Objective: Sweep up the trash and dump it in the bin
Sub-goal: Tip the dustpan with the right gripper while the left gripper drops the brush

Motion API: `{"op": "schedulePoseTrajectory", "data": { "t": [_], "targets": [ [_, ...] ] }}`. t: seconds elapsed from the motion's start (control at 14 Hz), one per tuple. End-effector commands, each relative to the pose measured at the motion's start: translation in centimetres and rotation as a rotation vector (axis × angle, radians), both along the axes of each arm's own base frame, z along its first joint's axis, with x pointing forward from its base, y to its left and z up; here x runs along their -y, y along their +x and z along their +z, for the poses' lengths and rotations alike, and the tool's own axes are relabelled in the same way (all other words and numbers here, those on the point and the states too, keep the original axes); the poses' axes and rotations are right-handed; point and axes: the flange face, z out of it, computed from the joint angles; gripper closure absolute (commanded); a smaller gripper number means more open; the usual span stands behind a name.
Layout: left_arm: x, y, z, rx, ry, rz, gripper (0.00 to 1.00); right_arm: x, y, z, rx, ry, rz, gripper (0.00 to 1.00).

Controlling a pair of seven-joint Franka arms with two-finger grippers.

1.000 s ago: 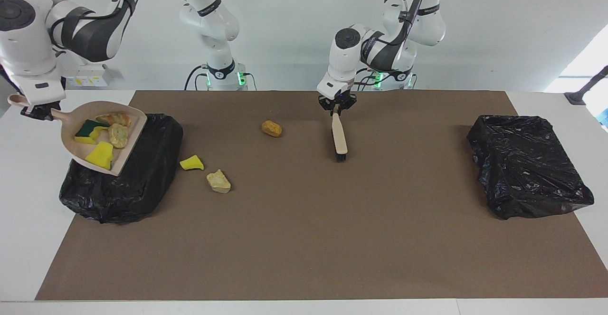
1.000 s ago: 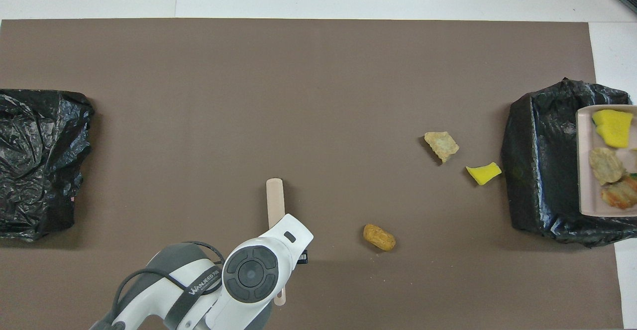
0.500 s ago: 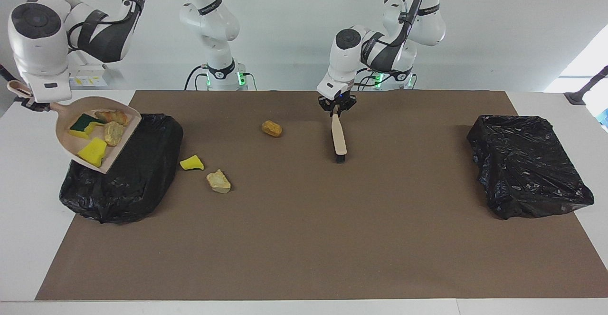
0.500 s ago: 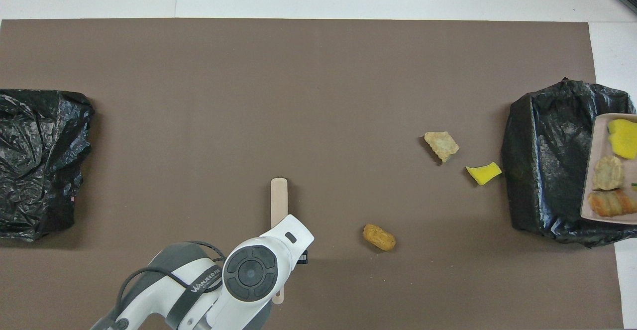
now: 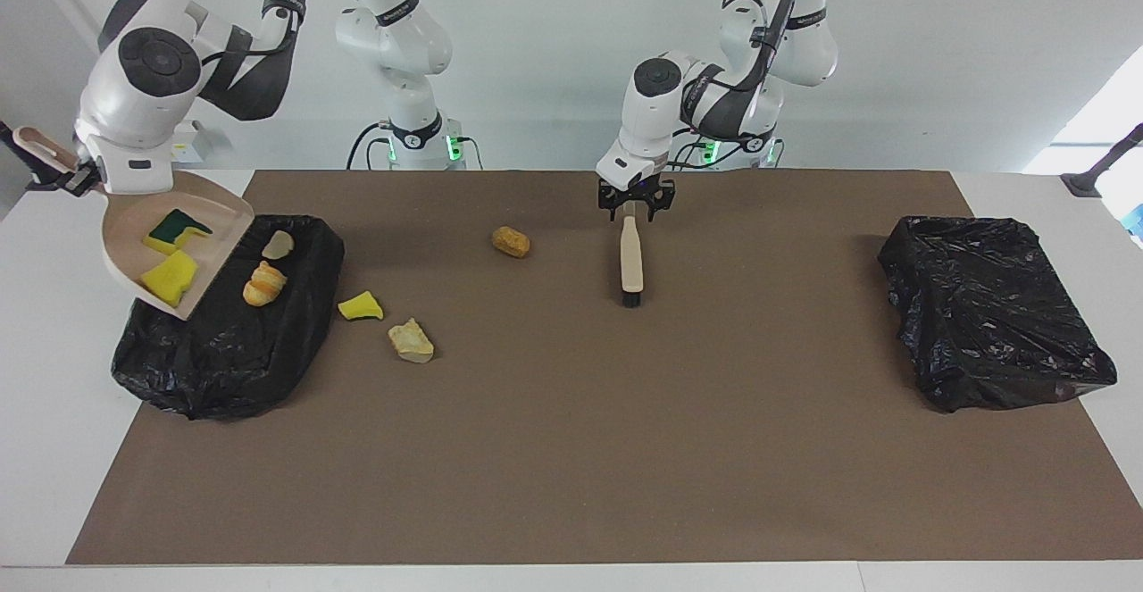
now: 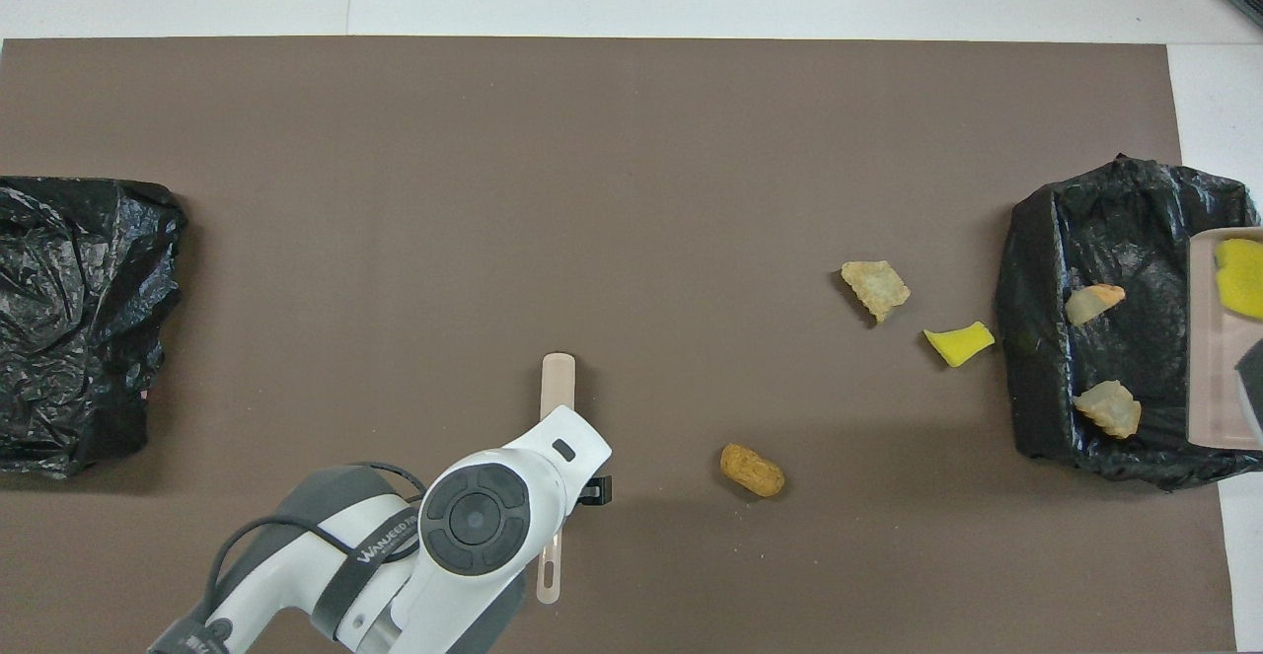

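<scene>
My right gripper is shut on the handle of the beige dustpan and holds it tilted over the black-lined bin at the right arm's end of the table. A yellow sponge bit and a green-yellow one lie in the pan. A beige chunk and an orange chunk lie in the bin. On the mat lie a yellow bit, a beige chunk and a brown lump. My left gripper is opening around the beige brush, bristles on the mat.
A second black bag lies at the left arm's end of the table. A brown mat covers the table. In the overhead view the bin, the pan's edge and the brush show.
The right arm has tipped the dustpan more steeply over the bin, and two chunks have slid out of it into the bin. The left gripper has opened around the brush.
</scene>
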Motion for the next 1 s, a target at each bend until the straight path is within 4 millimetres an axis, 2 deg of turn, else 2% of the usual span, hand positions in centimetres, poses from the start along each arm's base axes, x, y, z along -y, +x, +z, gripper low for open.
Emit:
{"op": "schedulePoseTrajectory", "data": {
  "t": [0.0, 0.14, 0.29, 0.43, 0.57, 0.64, 0.79, 0.93],
  "targets": [
    [-2.1, 3.9, 3.6, 0.006, -0.013, 0.059, 0.00, -0.3, -0.5, 0.7, -0.019, -0.068, 0.016, 1.00],
    [-4.3, 7.0, 6.5, 0.020, -0.026, 0.123, 0.00, -0.7, -0.3, 1.2, -0.031, -0.107, 0.033, 1.00],
    [-8.0, 9.3, 9.0, 0.037, -0.034, 0.137, 0.00, -0.6, -0.2, 1.6, -0.044, -0.132, 0.041, 1.00],
    [-11.6, 10.6, 9.6, 0.020, -0.023, 0.115, 0.00, -0.8, -0.2, 0.8, -0.041, -0.101, 0.036, 1.00],
    [-14.8, 11.7, 9.5, 0.003, -0.016, 0.090, 0.00, -0.3, -0.5, -1.7, -0.038, 0.023, -0.009, 1.00],
    [-16.5, 12.2, 9.4, 0.002, -0.017, 0.089, 0.00, -1.0, -0.2, -2.6, -0.029, 0.033, -0.006, 1.00],
    [-19.2, 13.1, 9.4, 0.006, -0.020, 0.069, 0.00, -1.4, 0.4, -1.8, -0.034, 0.010, 0.004, 1.00],
    [-22.7, 14.1, 9.5, 0.013, -0.023, 0.046, 0.00, -0.3, 0.5, 1.5, -0.075, -0.047, 0.072, 1.00]
  ]
}}
